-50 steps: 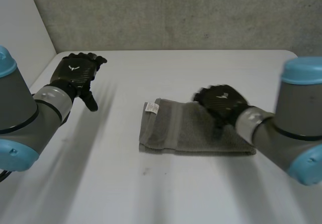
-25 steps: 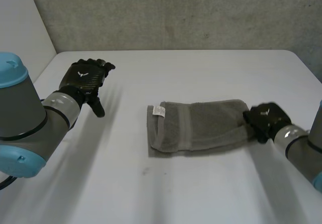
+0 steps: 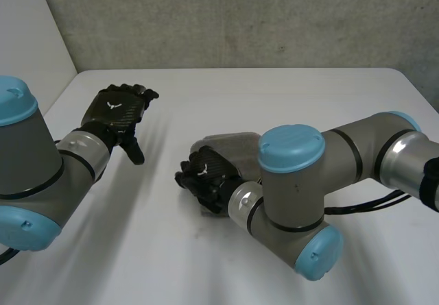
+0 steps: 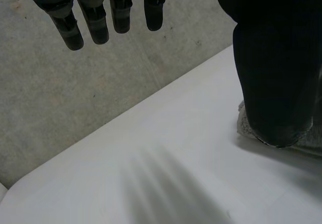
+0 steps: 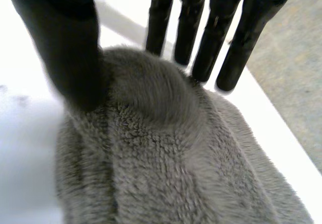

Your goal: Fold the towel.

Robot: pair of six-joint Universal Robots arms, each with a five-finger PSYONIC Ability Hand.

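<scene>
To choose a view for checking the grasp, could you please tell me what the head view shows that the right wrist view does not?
The head view adds the grey, blue-capped arms and the open black left hand above the white table. The right wrist view adds the grey terry towel's pile bulging between the black right hand's thumb and fingers. Both share that hand gripping the towel on the table.

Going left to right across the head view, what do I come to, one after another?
Left robot hand → right robot hand, gripping the end of the towel → right arm.
</scene>
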